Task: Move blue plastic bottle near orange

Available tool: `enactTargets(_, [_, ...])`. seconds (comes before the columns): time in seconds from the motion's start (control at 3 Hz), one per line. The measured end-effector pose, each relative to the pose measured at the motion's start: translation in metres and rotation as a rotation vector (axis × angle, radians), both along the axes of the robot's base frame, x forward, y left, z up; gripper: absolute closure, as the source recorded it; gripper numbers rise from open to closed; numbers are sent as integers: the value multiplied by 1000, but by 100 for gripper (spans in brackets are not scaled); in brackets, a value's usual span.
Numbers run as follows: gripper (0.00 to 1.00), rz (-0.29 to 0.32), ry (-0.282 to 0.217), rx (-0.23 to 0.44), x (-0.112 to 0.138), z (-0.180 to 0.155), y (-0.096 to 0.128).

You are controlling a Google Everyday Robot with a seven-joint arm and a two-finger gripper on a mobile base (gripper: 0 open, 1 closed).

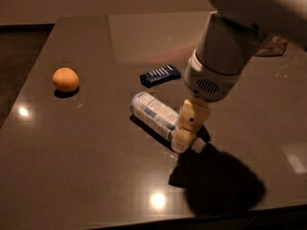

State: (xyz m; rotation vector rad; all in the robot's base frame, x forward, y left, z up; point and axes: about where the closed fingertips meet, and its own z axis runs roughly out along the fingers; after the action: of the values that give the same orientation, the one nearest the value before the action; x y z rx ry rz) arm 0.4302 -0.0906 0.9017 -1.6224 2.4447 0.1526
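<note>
The blue plastic bottle (pixel 152 112) lies on its side in the middle of the dark table (pixel 86 166), its white cap (pixel 198 145) pointing to the front right. The orange (pixel 65 79) sits well to the left, far from the bottle. My gripper (pixel 184 134) hangs down from the large white arm (pixel 225 51) and reaches the bottle's neck end, covering that part of it.
A small flat dark-blue wrapped packet (pixel 160 74) lies just behind the bottle. A flat packet (pixel 271 47) shows partly at the far right behind the arm. The table's left edge runs close to the orange, and the front edge lies below the arm's shadow.
</note>
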Motion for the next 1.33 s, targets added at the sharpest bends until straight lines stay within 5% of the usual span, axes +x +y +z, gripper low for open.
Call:
enactTargets(0.67, [0, -36, 87, -83, 8, -37, 13])
enactTargets(1.33, [37, -57, 85, -149, 14, -43, 22])
